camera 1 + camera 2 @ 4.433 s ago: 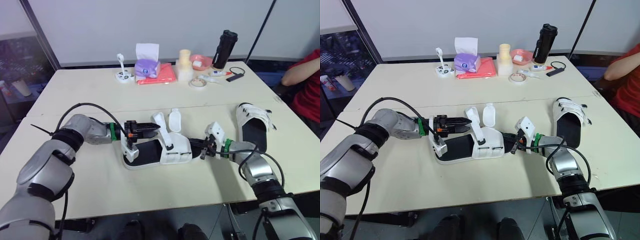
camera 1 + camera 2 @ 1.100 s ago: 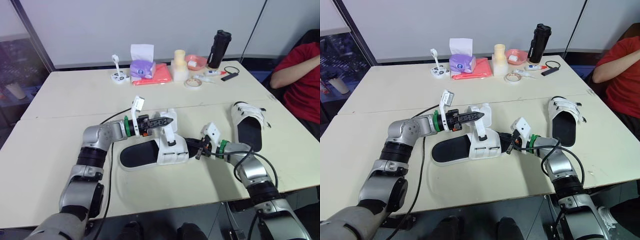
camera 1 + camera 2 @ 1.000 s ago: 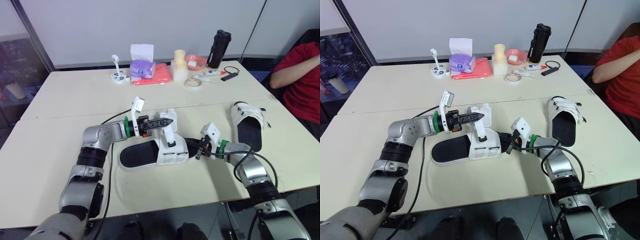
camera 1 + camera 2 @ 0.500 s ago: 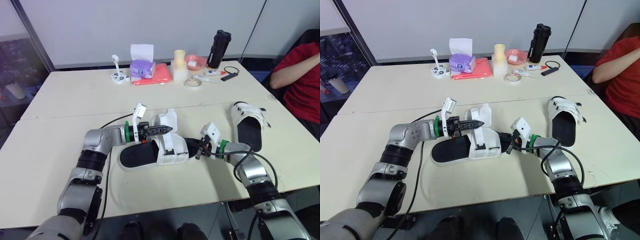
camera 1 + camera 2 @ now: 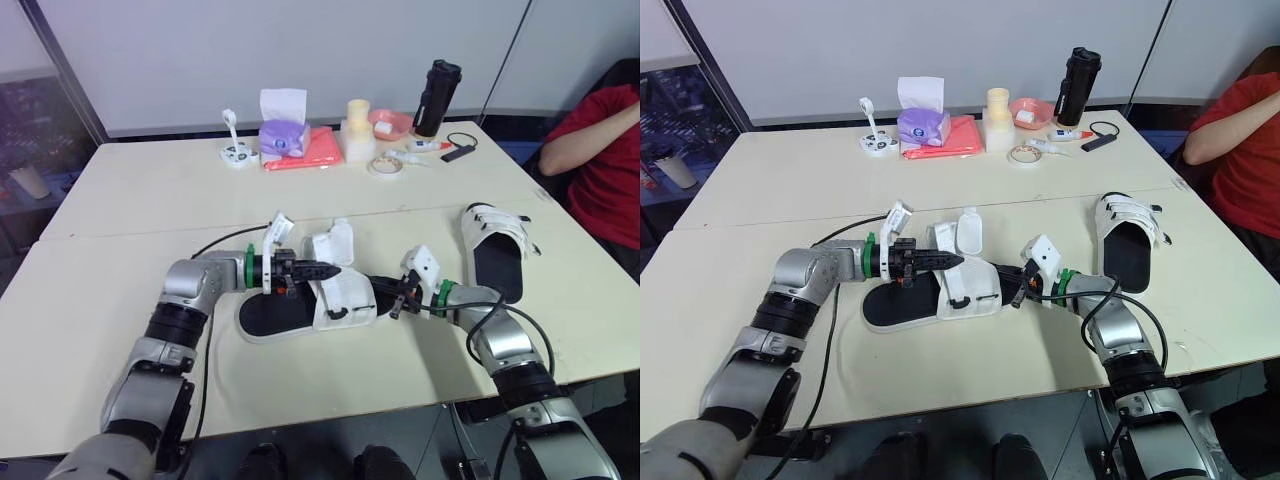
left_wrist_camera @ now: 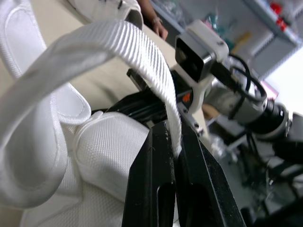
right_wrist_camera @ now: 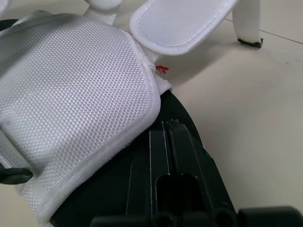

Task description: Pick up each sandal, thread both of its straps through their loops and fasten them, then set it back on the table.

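Observation:
A white sandal with a black sole [image 5: 270, 312] lies on the table's near middle. Its two padded strap tabs [image 5: 333, 243] stand up loose. My left gripper [image 5: 330, 271] is shut on the thin white webbing strap [image 6: 109, 42], holding it low over the white upper [image 7: 71, 94]. My right gripper [image 5: 378, 288] is shut, its tips resting on the black sole [image 7: 199, 142] at the toe end. A second white sandal [image 5: 500, 250] lies at the right of the table with its straps across it.
Along the far edge stand a purple tissue box [image 5: 283, 130], a red cloth [image 5: 320, 148], a cream cup [image 5: 358, 125], a pink bowl [image 5: 390, 120] and a black bottle [image 5: 435, 85]. A person in red [image 5: 600, 160] sits at the right.
My left gripper has come down and back towards the sandal's upper with the strap, which now bends in a low loop. The right arm has stayed put.

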